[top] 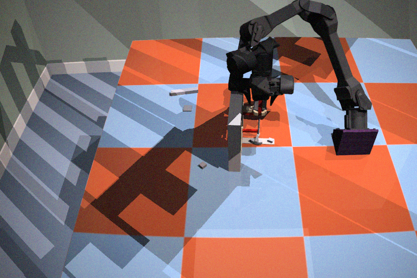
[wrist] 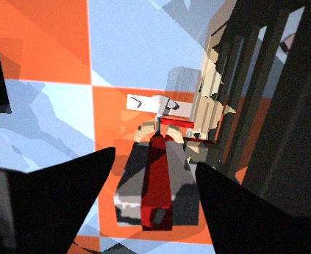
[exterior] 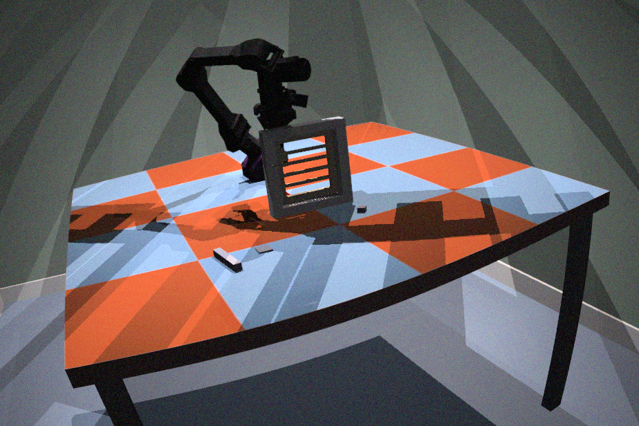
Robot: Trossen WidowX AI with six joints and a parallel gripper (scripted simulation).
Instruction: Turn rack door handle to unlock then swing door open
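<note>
The grey frame (top: pixel 234 143) (exterior: pixel 272 178) stands upright. The slatted door (wrist: pixel 266 55) looks in line with it, with no gap that I can make out. The upright handle (top: pixel 259 104) (wrist: pixel 156 180) is a grey block with a red stripe, on a thin rod in front of the door. My gripper (top: pixel 260 100) (wrist: pixel 156 160) is open and points down over the handle, one fingertip on each side, with visible space between fingers and handle in the wrist view. The finger on the door side is close to the frame. In the exterior view the frame hides the fingertips.
A pale bar (top: pixel 183 92) (exterior: pixel 227 259), a flat tile (top: pixel 187 108) (exterior: pixel 263 249) and a small block (top: pixel 202 165) (exterior: pixel 361 209) lie behind the frame. A white strip (top: pixel 270 140) (wrist: pixel 144 103) lies near the rod. The arm's purple base (top: pixel 354 142) stands beyond the handle side.
</note>
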